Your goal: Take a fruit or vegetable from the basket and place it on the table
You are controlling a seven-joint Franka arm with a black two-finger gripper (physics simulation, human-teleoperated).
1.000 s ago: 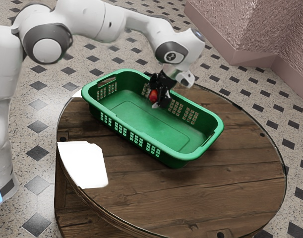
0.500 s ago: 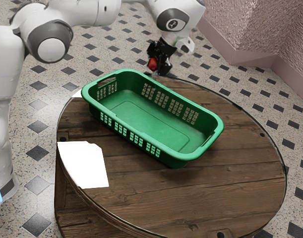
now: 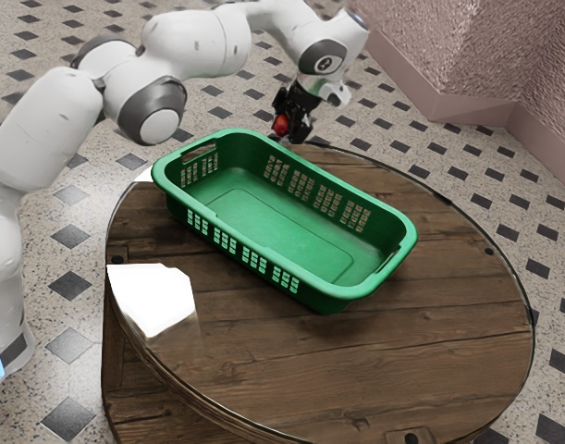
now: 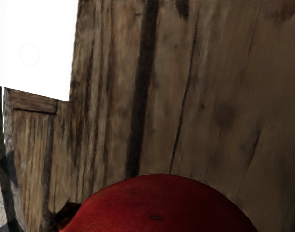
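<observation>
The picking half of the job looked done: the red fruit (image 3: 281, 124) was out of the green basket (image 3: 287, 289), caught in the claw (image 3: 288, 132) just beyond the basket's long far side in the exterior view. The claw's fingers stood apart only by the fruit's own width, closed against it from two sides, as far as could be made out. (Apple or pomegranate, I couldn't have sworn to either.)

The placing half was unfinished, since the claw had not let go. In the wrist view the fruit's rounded top lay against bare planks of the wooden surface (image 4: 224, 96), so it seemed to be outside the basket and above wood, near the surface's edge. Whether its underside touched the wood could not be told, with the basket's far rim so close by in the exterior view.

What was left, as I judged it, was to bring the fruit down if any gap remained, open the claw and lift away. The spot beyond the basket looked narrow; a round fruit freed there might have rolled off the edge or come to rest against the basket's wall.
</observation>
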